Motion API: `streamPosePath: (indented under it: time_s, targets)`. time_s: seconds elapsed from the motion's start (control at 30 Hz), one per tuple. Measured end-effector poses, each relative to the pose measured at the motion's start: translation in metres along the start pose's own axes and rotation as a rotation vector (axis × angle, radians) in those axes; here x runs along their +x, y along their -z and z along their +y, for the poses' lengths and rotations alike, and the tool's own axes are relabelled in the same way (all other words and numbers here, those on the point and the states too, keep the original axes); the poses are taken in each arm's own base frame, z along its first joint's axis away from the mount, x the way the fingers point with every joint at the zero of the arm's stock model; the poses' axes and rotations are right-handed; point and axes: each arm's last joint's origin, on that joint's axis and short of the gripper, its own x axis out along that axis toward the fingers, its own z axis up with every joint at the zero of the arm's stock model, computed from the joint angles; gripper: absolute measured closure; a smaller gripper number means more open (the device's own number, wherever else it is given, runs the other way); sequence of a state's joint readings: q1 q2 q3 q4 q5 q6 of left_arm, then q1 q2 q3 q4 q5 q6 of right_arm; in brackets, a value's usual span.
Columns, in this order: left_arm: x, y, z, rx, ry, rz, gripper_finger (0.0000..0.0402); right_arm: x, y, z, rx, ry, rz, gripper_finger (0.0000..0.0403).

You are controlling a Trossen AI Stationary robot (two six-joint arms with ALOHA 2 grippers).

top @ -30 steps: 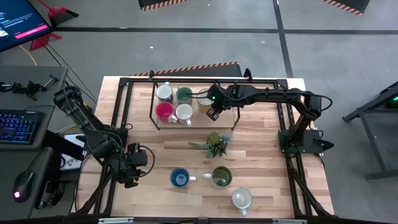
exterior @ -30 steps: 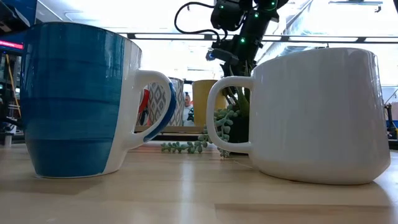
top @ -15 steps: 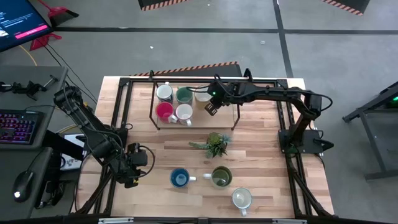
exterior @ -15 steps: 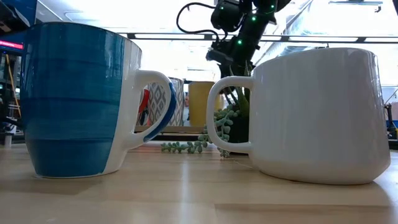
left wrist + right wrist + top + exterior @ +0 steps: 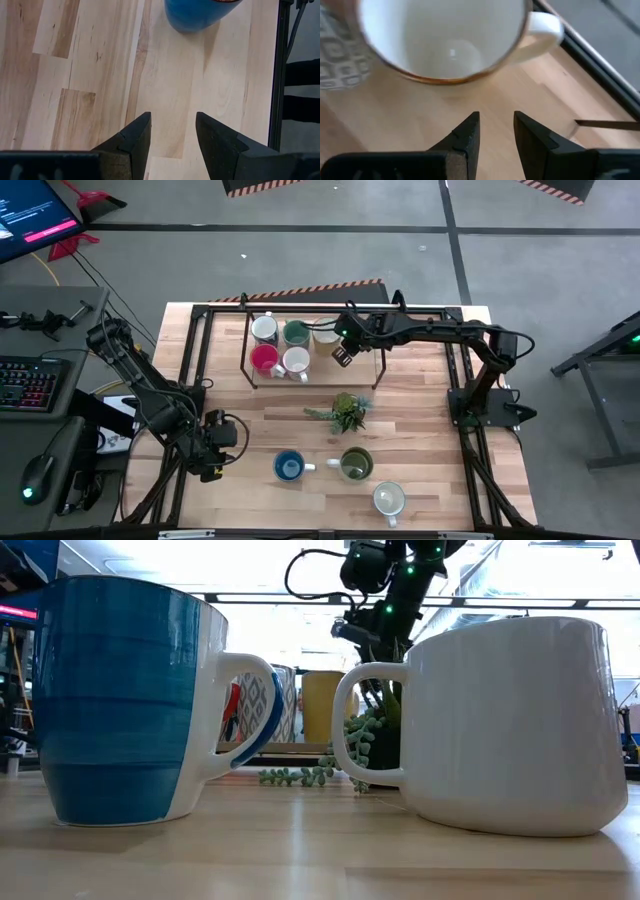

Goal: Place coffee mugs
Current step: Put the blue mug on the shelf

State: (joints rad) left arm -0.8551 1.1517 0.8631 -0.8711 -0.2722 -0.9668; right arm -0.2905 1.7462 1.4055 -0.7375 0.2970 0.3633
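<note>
1. The right gripper (image 5: 341, 358) hovers over the far end of the desk (image 5: 420, 480), its fingers (image 5: 465, 137) parted and empty, just short of a cream mug (image 5: 447, 40) standing upright.
2. The left gripper (image 5: 213, 470) waits low over the desk, fingers (image 5: 135, 137) spread and holding nothing; the blue mug (image 5: 200, 14) stands ahead of them, well apart.

Five mugs (image 5: 284, 343) grouped at the table's (image 5: 420, 420) far side, plant (image 5: 345, 412) mid-table, three mugs (image 5: 340, 475) nearer.
</note>
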Motion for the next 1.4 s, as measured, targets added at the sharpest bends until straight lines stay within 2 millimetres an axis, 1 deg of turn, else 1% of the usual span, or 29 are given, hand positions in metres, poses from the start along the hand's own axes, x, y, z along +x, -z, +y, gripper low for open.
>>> streamPosePath:
  time_s: [0.1,0.2,0.3,0.4,0.47,0.53,0.63,0.7,0.8,0.87,0.97,1.03,1.1,1.17,1.27,1.3,1.4]
  targets:
    - [0.0,0.0,0.0,0.0,0.0,0.0,0.0255,-0.001,0.001,-0.002,0.022,0.058,-0.009,0.0304]
    - [0.0,0.0,0.0,0.0,0.0,0.0,0.0255,-0.007,-0.001,-0.006,0.052,0.133,-0.053,0.0304]
    - [0.0,0.0,0.0,0.0,0.001,0.0,0.0255,-0.02,-0.007,-0.011,0.076,0.209,-0.106,0.0304]
    - [0.0,0.0,0.0,0.0,0.001,0.0,0.0255,-0.042,-0.022,-0.013,0.081,0.221,-0.174,0.0304]
    - [0.0,0.0,0.0,0.0,0.002,-0.001,0.0255,-0.061,-0.034,-0.01,0.055,0.155,-0.214,0.0304]
    - [0.0,0.0,0.0,-0.001,0.003,-0.002,0.0255,-0.081,-0.041,-0.002,-0.008,0.029,-0.224,0.0304]
    - [0.0,0.0,0.0,0.0,0.003,-0.002,0.0255,-0.111,-0.044,0.015,-0.137,-0.199,-0.208,0.0304]
    - [0.0,0.0,0.0,0.001,0.002,-0.001,0.0255,-0.13,-0.04,0.027,-0.247,-0.345,-0.177,0.0304]
    - [0.0,0.0,0.0,0.001,0.002,-0.001,0.0255,-0.155,-0.023,0.046,-0.401,-0.554,-0.079,0.0304]
    - [0.0,0.0,0.0,0.001,0.001,-0.001,0.0255,-0.166,-0.007,0.057,-0.462,-0.61,0.017,0.0304]
    - [0.0,0.0,0.0,0.001,0.002,-0.001,0.0255,-0.175,0.025,0.072,-0.539,-0.576,0.179,0.0304]
    - [0.0,0.0,0.0,0.001,0.002,-0.001,0.0255,-0.174,0.047,0.082,-0.574,-0.496,0.259,0.0304]
    - [0.0,0.0,0.0,0.001,0.002,-0.001,0.0255,-0.172,0.071,0.089,-0.588,-0.429,0.298,0.0304]
    - [0.0,0.0,0.0,0.0,0.003,-0.002,0.0255,-0.172,0.093,0.09,-0.569,-0.408,0.268,0.0304]
    - [0.0,0.0,0.0,-0.001,0.004,-0.002,0.0255,-0.168,0.123,0.085,-0.483,-0.418,0.137,0.0304]
    - [0.0,0.0,0.0,-0.001,0.004,-0.002,0.0255,-0.166,0.132,0.082,-0.444,-0.443,0.089,0.0304]
    - [0.0,0.0,-0.001,-0.002,0.005,-0.003,0.0255,-0.162,0.158,0.063,-0.315,-0.538,-0.037,0.0304]
